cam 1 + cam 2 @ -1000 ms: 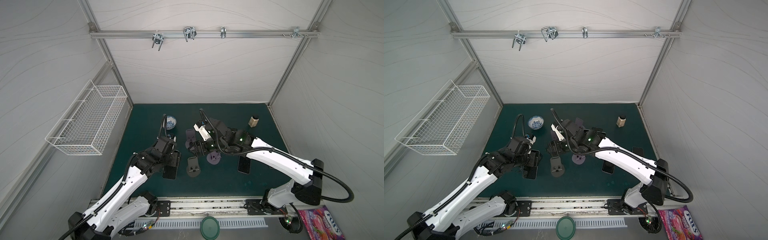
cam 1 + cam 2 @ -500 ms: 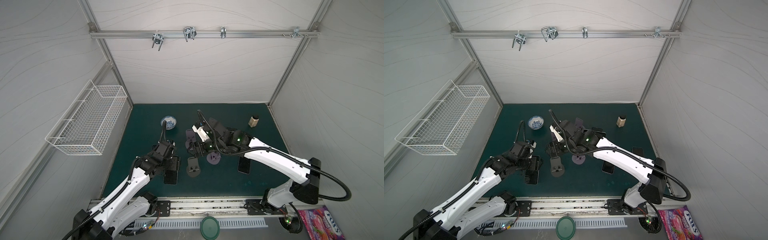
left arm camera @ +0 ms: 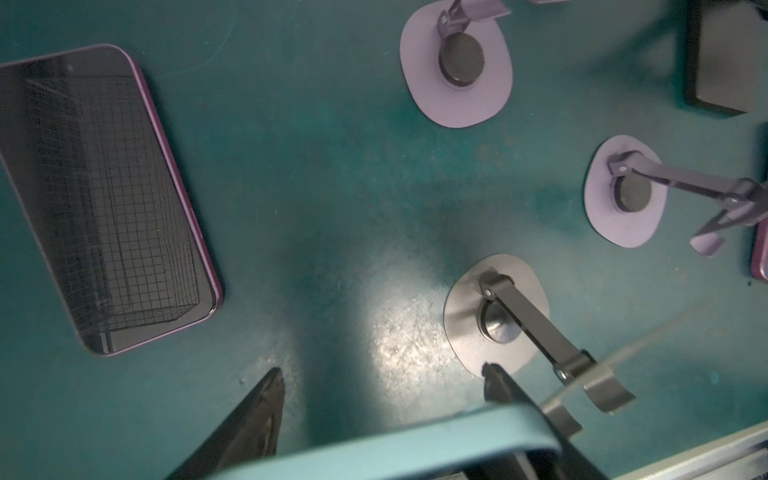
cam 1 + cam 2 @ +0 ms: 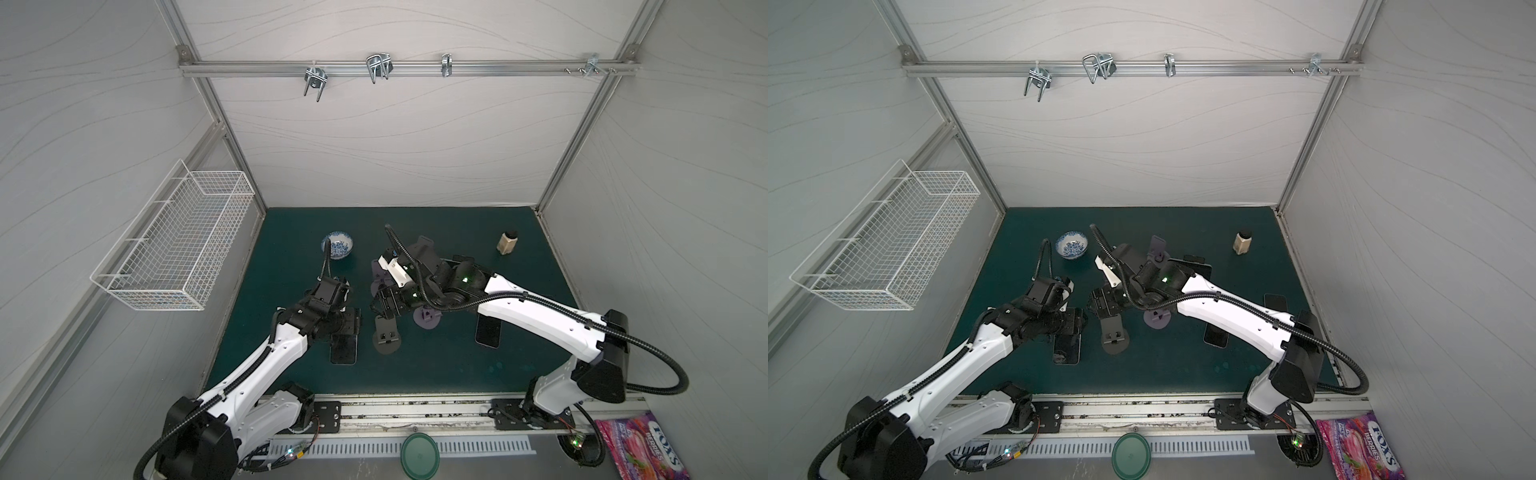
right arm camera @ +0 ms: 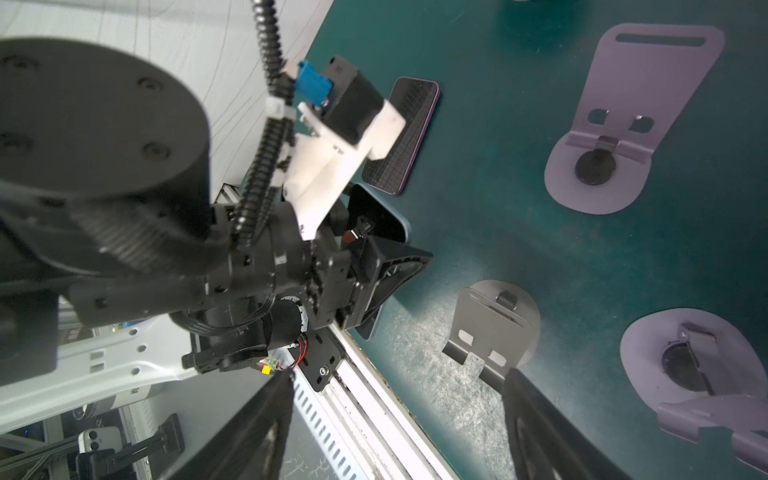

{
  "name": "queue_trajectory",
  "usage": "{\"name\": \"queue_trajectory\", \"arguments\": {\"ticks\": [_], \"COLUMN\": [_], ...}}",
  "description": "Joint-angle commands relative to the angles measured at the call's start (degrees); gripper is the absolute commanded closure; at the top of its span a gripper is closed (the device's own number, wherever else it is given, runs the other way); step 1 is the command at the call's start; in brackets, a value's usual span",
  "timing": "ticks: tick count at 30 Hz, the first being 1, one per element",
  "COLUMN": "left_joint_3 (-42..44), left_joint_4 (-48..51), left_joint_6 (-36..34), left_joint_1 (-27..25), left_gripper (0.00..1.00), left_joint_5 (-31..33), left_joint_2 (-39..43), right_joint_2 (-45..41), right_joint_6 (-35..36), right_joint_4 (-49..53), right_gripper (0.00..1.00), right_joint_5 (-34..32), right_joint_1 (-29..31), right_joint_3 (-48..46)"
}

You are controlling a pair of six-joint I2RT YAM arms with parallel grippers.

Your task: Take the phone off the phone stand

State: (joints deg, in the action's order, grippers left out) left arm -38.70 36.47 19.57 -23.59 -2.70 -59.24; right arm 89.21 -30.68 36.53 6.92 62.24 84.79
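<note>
The left gripper (image 3: 382, 380) was clamped on the phone (image 3: 395, 440), a handset in a pale blue case, with both dark fingers reaching past its edge. The phone was off the grey stand (image 3: 494, 316) and held just beside it, to the left of the stand in both top views. The right gripper (image 5: 399, 376) had its jaws apart with nothing between them, and one fingertip was close to the grey stand's front lip. Near the grey stand stood a purple stand (image 3: 461, 108) and a second purple stand (image 3: 623, 228). A purple phone (image 3: 104, 199) lay flat, its screen mirroring a wire grid. All of this sat on a green mat (image 4: 415, 374), scuffed and worn shiny next to the grey stand. Farther right lay a dark phone (image 4: 488, 334), and toward the back were a patterned bowl (image 4: 337, 246) and a small jar (image 4: 508, 244). Pale walls (image 4: 395, 145) with wavy lines closed in the booth. A wire basket (image 4: 178, 245) hung on the left wall, and a metal rail (image 4: 415, 74) with hooks (image 4: 377, 66) crossed the back. In front of the mat lay a green lid (image 4: 419, 456) and a sweet bag (image 4: 642, 449).
</note>
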Motion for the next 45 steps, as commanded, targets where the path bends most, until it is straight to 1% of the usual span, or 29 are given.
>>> {"name": "queue_trajectory", "arguments": {"ticks": [1, 6, 10, 15, 22, 25, 30, 45], "left_joint_3": [-1.6, -2.3, -2.3, -3.1, -5.2, -6.5, -6.8, -8.3], "left_joint_4": [-3.6, -3.7, -5.3, -6.8, -9.0, -8.8, -9.7, -9.0], "left_joint_6": [-0.6, -0.8, -0.5, 0.3, -0.4, -0.3, 0.5, 1.0], "left_joint_1": [1.0, 2.0, 3.4, 4.2, 4.8, 5.5, 6.7, 8.3], "left_gripper": [0.52, 0.52, 0.52, 0.52, 0.51, 0.5, 0.5, 0.48], "left_joint_5": [-1.9, -1.4, -2.1, -2.5, -2.8, -3.1, -3.9, -3.9], "left_joint_2": [-2.8, -6.9, -8.6, -12.8, -18.1, -20.8, -22.6, -27.9], "right_joint_2": [1.0, 1.4, 1.7, 2.5, 2.7, 2.1, 0.3, -1.4], "right_joint_6": [-1.0, -1.5, -1.6, -1.5, -1.5, -1.2, -1.0, -1.5], "right_joint_4": [-1.1, -1.7, -2.9, -3.3, -3.5, -2.8, -2.9, -3.2], "right_gripper": [0.2, 0.2, 0.2, 0.2, 0.2, 0.2, 0.2, 0.21], "right_joint_5": [1.8, 2.6, 2.8, 3.6, 3.5, 2.3, 1.0, 0.4], "right_joint_1": [0.5, 0.6, 0.5, 0.6, 0.5, 0.6, 0.5, 0.5], "right_joint_3": [0.2, -0.5, -1.1, -0.4, 0.4, 0.3, -1.3, -3.4]}}
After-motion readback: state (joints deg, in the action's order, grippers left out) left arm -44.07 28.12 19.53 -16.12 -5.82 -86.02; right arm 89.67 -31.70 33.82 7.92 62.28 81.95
